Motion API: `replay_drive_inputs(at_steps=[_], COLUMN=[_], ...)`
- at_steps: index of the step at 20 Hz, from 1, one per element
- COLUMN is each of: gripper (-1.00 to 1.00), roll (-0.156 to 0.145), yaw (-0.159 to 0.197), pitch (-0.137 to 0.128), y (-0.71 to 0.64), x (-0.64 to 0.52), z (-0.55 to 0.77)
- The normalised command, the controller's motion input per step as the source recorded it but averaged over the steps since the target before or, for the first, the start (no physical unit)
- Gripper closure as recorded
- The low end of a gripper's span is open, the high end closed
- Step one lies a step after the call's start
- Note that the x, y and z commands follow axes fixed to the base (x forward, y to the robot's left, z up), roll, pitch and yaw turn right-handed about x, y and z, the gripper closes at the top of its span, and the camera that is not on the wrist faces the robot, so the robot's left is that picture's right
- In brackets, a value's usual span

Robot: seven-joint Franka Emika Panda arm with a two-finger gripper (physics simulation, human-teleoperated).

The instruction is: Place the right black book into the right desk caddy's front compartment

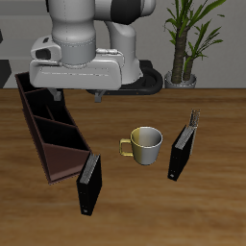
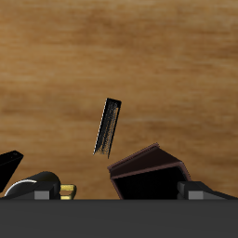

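The fingers (image 1: 79, 95), whose state I cannot tell, hang above the right desk caddy (image 1: 53, 130); approach the upright right black book (image 1: 88, 183) beside the caddy's front end squarely across its covers.

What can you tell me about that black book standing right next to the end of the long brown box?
The right black book is a thin, plain black hardcover with a pale grey page edge. It stands upright on the wooden table, with a wide stretch of bare table in front of it, close beside the low end of the right desk caddy; whether they touch is unclear. Nothing holds it: the gripper hangs well above, farther back.
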Motion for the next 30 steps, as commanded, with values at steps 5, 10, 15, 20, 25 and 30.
replay_drive_inputs(at_steps=[5,10,15,20,25,30], gripper=[-1.0,-1.0,-1.0,-1.0,-1.0,-1.0], roll=[0.027,0.004,0.012,-0.026,0.022,-0.004], yaw=[-0.011,0.0,-0.016,-0.038,-0.031,-0.005], pitch=[-0.083,-0.001,-0.017,-0.004,0.002,-0.023], y=[0.05,0.07,-0.04,-0.09,0.1,0.02], x=[0.27,0.15,0.08,0.15,0.06,0.06], z=[-0.09,-0.34,-0.22,-0.3,-0.25,-0.27])
